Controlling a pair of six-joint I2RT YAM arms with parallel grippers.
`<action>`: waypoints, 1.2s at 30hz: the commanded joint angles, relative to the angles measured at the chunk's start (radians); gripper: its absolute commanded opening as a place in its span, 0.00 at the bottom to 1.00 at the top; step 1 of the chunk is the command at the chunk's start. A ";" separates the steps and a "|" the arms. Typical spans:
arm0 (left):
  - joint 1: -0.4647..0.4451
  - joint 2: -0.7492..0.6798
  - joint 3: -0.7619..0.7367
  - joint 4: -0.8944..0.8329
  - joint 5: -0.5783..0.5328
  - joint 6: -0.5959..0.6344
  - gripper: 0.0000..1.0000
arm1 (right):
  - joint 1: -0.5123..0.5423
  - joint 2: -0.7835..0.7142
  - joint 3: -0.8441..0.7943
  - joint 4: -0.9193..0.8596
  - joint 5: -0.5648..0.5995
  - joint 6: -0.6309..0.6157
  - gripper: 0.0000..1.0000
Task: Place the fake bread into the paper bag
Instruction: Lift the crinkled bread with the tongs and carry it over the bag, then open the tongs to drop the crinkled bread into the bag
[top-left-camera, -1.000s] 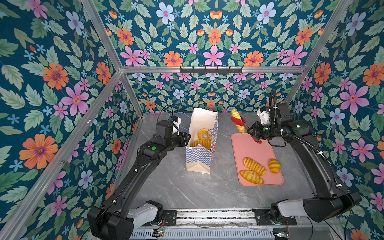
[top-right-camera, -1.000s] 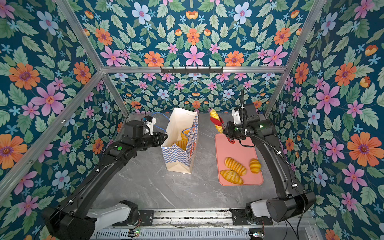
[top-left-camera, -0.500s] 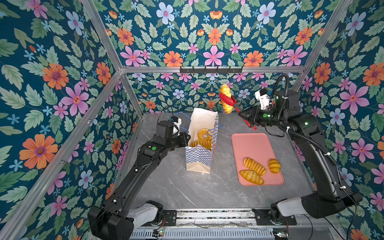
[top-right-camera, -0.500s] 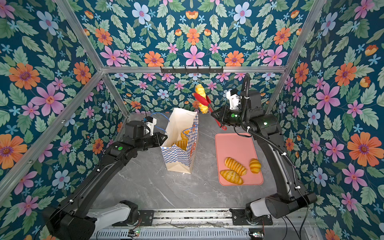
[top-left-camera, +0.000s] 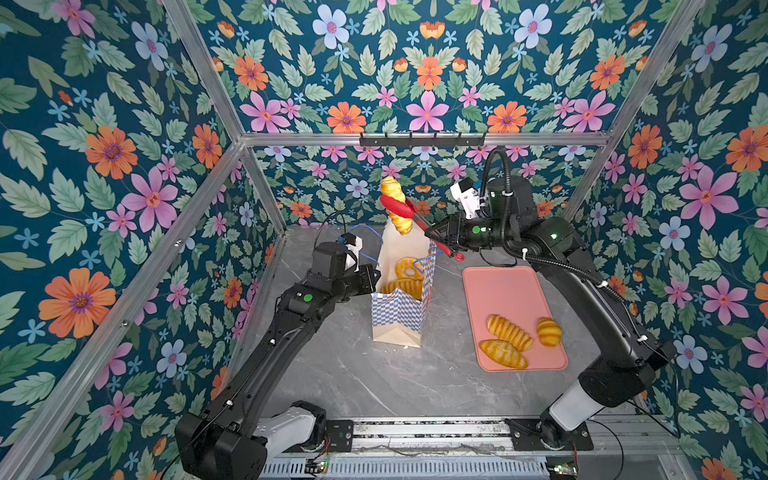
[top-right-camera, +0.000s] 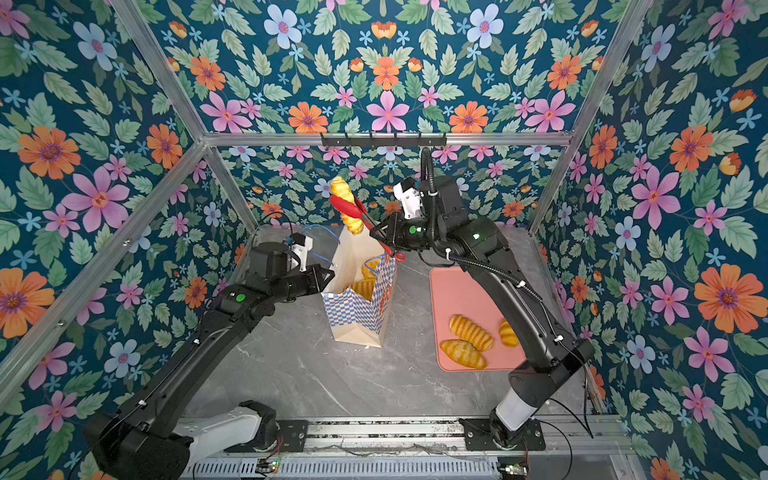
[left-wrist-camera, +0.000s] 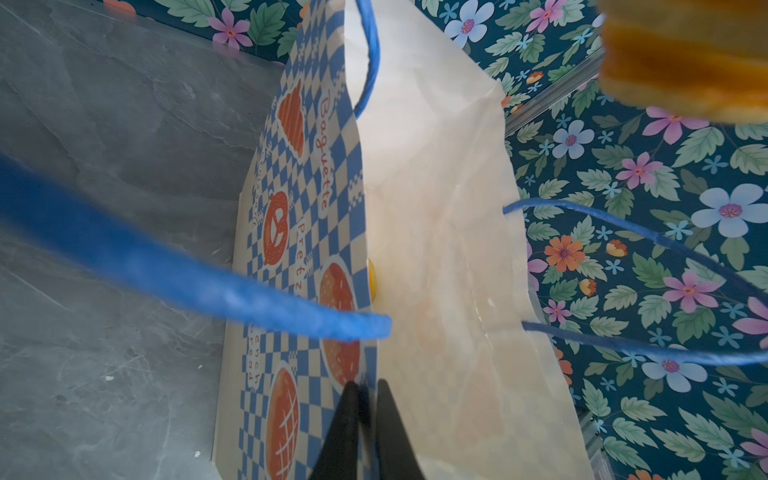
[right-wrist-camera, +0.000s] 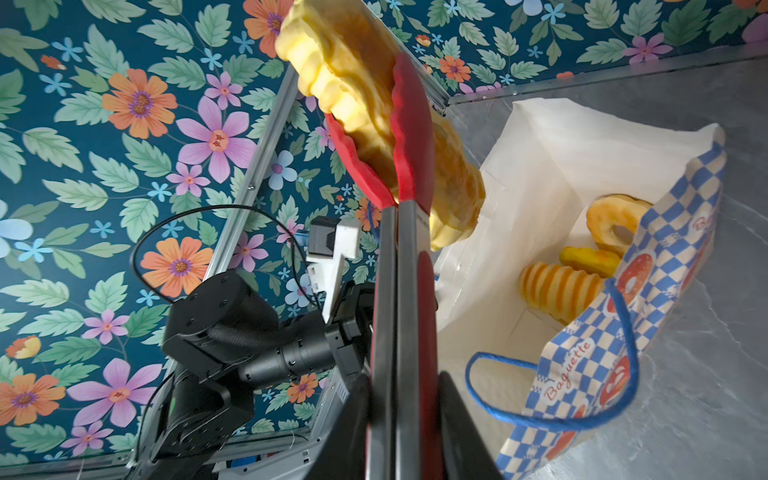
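Glossy golden-yellow ridged toy loaf (top-left-camera: 392, 189) of fake bread hangs in the air, pinched across its middle by the 2 red tips of long metal tongs (right-wrist-camera: 397, 266). The right gripper (right-wrist-camera: 401, 419) is clenched on the tongs' metal arms, squeezing them together.

Below stands the tall cream paper bag with blue-and-white checker print (top-left-camera: 397, 307), upright on the grey marbled tabletop (top-left-camera: 374, 382), its mouth open. The left gripper (left-wrist-camera: 368, 388) is clamped on the rim of the bag's side wall nearest that arm, which appears to steady the bag.

Inside lie a ring doughnut (right-wrist-camera: 600, 218) and a ridged bun (right-wrist-camera: 557, 291). 3 more golden pastries (top-left-camera: 509, 332) wait on the flat pink tray (top-left-camera: 498, 291), which lies beside the bag on the right arm's side.

The loaf's long axis runs nearly upright, crosswise to the tongs. Its lower end points down at the bag's far wall, not at the middle of the mouth. My judgement is that the drop needs a short pull toward the near side before the tongs open, or the loaf may catch that wall's edge.
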 joint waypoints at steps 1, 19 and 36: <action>0.000 -0.008 -0.006 0.025 0.005 -0.001 0.11 | 0.008 0.006 -0.016 0.037 0.022 0.007 0.25; 0.000 -0.017 -0.016 0.038 -0.017 -0.011 0.09 | 0.012 -0.063 -0.238 0.009 0.069 -0.022 0.33; -0.001 -0.022 -0.025 0.042 -0.022 -0.018 0.09 | 0.013 -0.063 -0.213 -0.019 0.078 -0.040 0.48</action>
